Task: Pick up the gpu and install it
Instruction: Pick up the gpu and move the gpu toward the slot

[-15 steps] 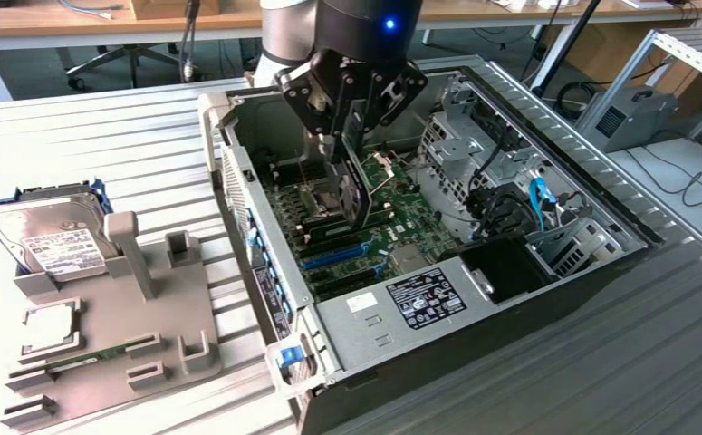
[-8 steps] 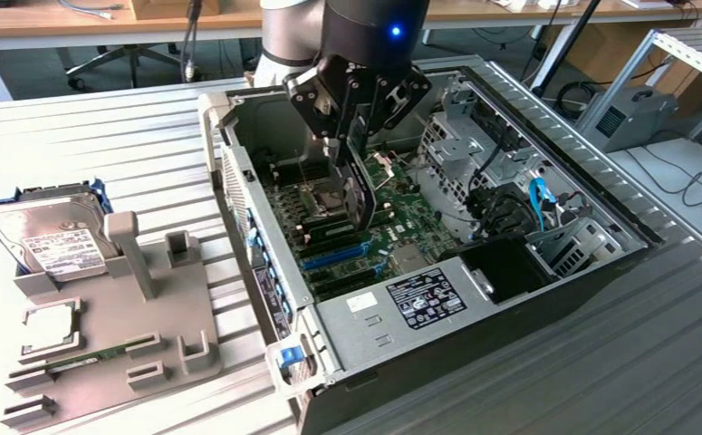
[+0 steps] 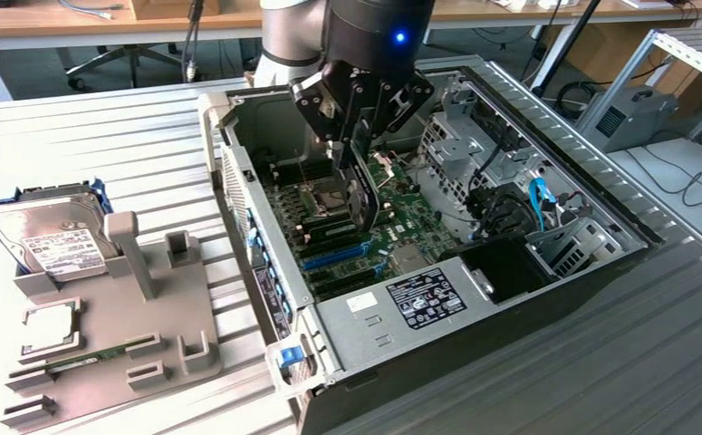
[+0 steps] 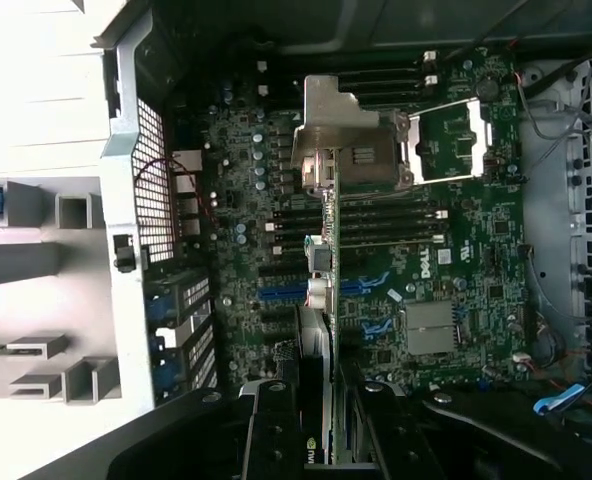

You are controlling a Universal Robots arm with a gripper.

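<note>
We see pincer (image 3: 358, 134) clenched on gpu (image 3: 369, 195) — card edge-on, long axis level above motherboard (image 3: 405, 227), silver bracket (image 4: 331, 130) at one end.

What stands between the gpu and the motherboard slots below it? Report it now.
Nothing visible does. The gripper holds the gpu edge-down inside the open case, above the motherboard. The blue slots on it lie bare, with no cable or part across them.

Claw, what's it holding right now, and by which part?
The claw holds the gpu by its upper edge, on edge over the motherboard.
</note>
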